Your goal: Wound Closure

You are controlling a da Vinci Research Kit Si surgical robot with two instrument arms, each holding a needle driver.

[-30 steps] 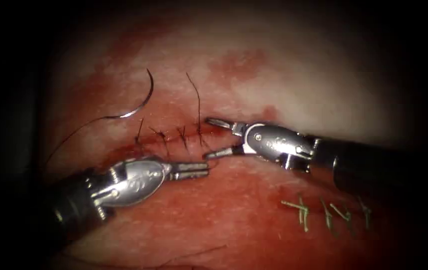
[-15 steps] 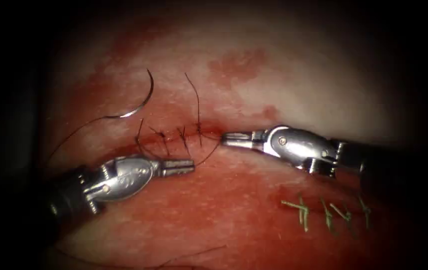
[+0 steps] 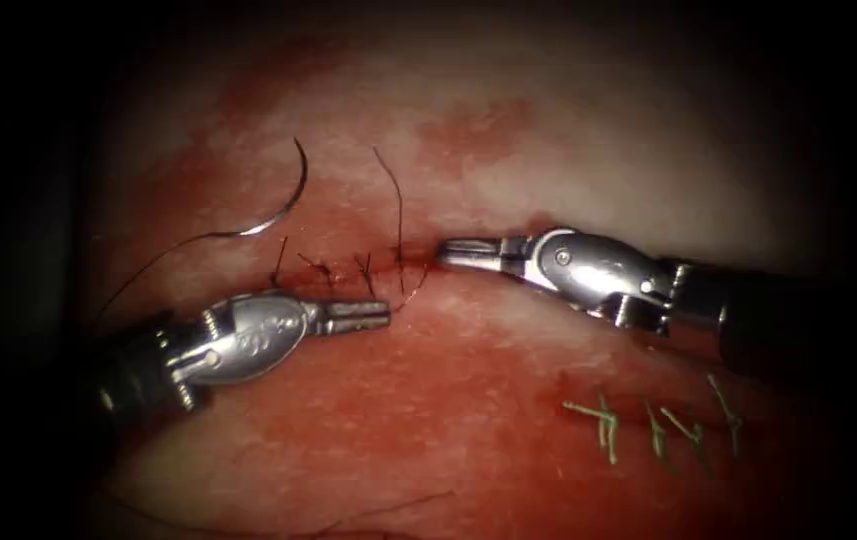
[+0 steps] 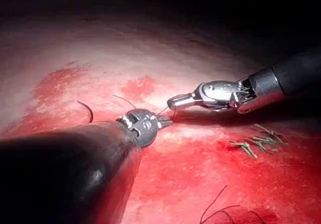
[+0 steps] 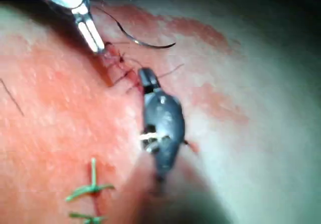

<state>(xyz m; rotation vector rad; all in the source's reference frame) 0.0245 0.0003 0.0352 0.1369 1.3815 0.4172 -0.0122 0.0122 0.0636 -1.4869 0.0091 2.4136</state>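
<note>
Endoscope view: the curved steel needle [image 3: 283,200] lies free on the pale, red-stained pork tissue [image 3: 588,170], beyond the stitched cut's [image 3: 348,272] left end, well apart from both tools. Left pincer [image 3: 373,316] and right pincer [image 3: 453,252] are each closed on dark thread [image 3: 410,292] beside the knots; even, opposed tension would serve best.

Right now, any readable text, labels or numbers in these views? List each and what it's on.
No text can be read.
Left end effector: faint engraved marks on its metal clevis in the endoscope view, too small and blurred to read.
Right end effector: plain metal, with a round pivot pin and no lettering I can make out.
Tissue, needle, thread, green stitches: no markings.
</note>
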